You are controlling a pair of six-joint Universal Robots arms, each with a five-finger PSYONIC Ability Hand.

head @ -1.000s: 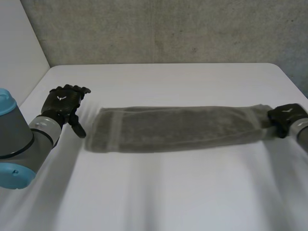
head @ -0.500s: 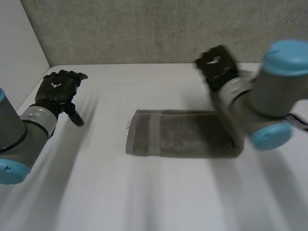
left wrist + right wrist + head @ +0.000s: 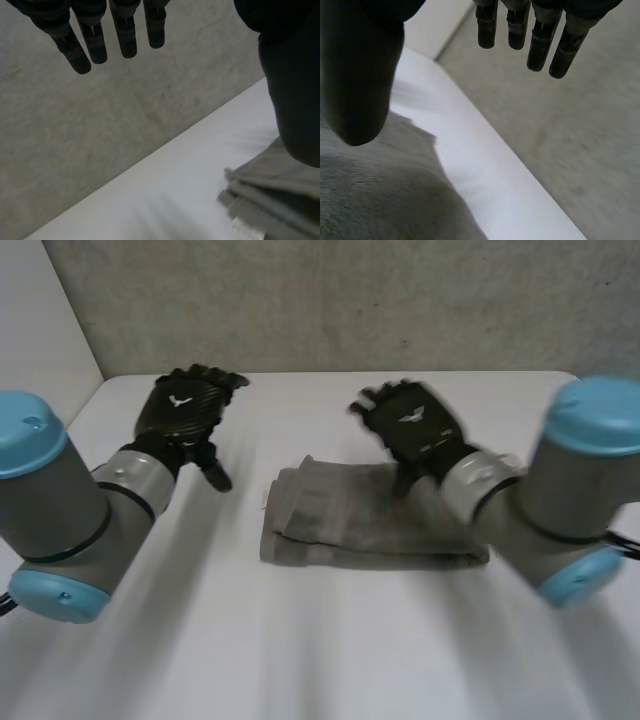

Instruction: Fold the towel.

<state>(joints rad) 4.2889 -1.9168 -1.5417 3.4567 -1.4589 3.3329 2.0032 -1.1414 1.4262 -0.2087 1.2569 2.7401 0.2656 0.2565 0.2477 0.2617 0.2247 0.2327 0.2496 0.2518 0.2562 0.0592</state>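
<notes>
The grey towel [image 3: 340,525] lies folded into a short stack of layers mid-table, its top layer lying a little askew. My right hand [image 3: 412,425] hovers over the towel's far right part with straight fingers [image 3: 535,35] and thumb spread, holding nothing; the towel [image 3: 375,195] sits under its palm. My left hand [image 3: 183,412] hangs in the air beside the towel's left end, apart from it. Its fingers [image 3: 100,35] are straight and empty, and the towel's layered end [image 3: 265,200] lies below its thumb.
The white table [image 3: 300,640] runs back to a grey wall [image 3: 350,300], with a white panel [image 3: 40,330] at the far left. Both forearms reach in over the table's front corners.
My right hand carried the towel's right end over to the left, halving its length, then let it go. My left hand moved in toward the towel's left end.
</notes>
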